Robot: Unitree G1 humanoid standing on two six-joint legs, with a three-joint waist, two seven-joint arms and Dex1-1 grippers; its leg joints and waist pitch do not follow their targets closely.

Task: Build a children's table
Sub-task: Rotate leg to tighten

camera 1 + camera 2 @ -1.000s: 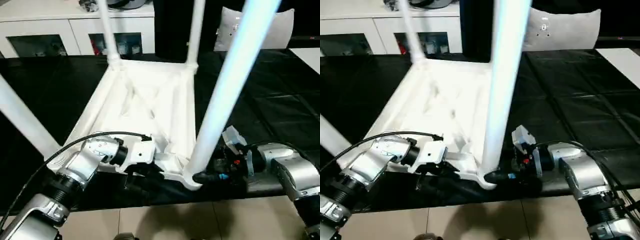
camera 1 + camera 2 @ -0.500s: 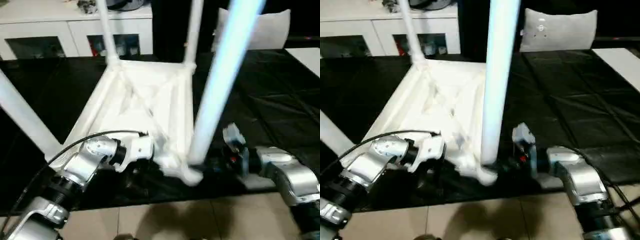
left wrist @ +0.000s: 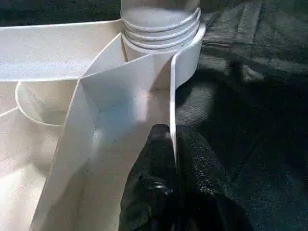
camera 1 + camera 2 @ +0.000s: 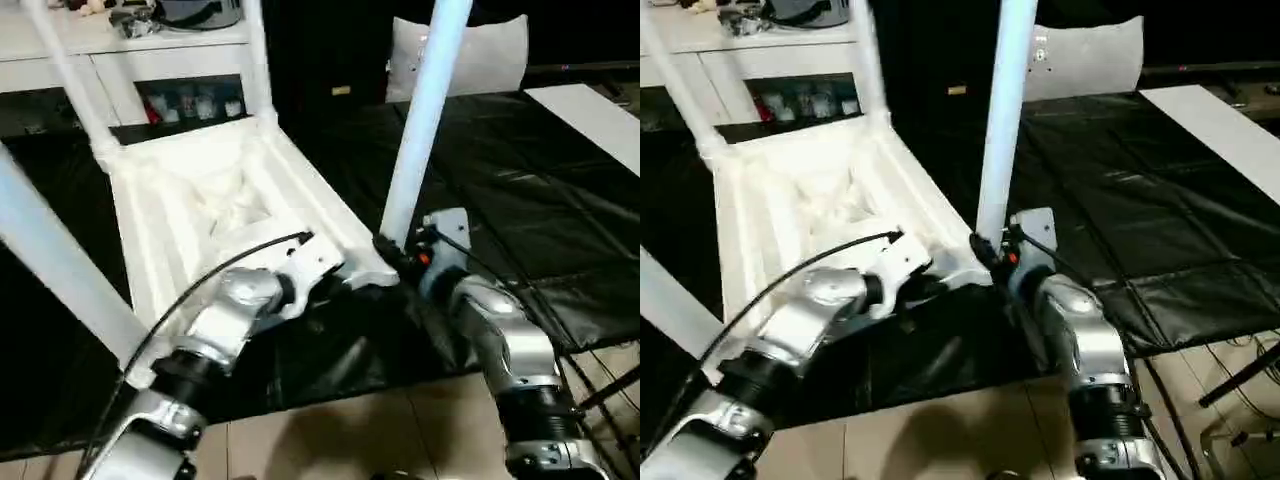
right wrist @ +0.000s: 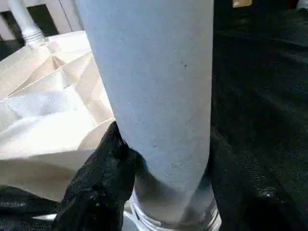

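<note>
Your children's table (image 4: 200, 215) lies upside down on the black cover (image 4: 520, 200) in front of the robot, its ribbed underside facing up and all four legs standing in the corner sockets; it sits turned, so one corner points to the near right. The biggest risk, I think, is the whole table: with the long legs up it is top-heavy, and if the two arms pull in different directions it may slide on the smooth cover or tip toward the white cabinet (image 4: 150, 70) at the far left. Next is the near right leg (image 4: 415, 130). The right gripper (image 5: 163, 163) has its fingers around the base of this leg, just above the threaded collar, and seems to be gripping it; if you turn it at a slant, the thread could cross and jam, or the leg could loosen again. Last is the smallest contact: the left gripper (image 3: 173, 159) is pinched closed on a thin wall of the frame beside that same socket (image 3: 161, 29). This rib is narrow, so a strong twist from the right side may make the fingers slip off or bend the plastic.
</note>
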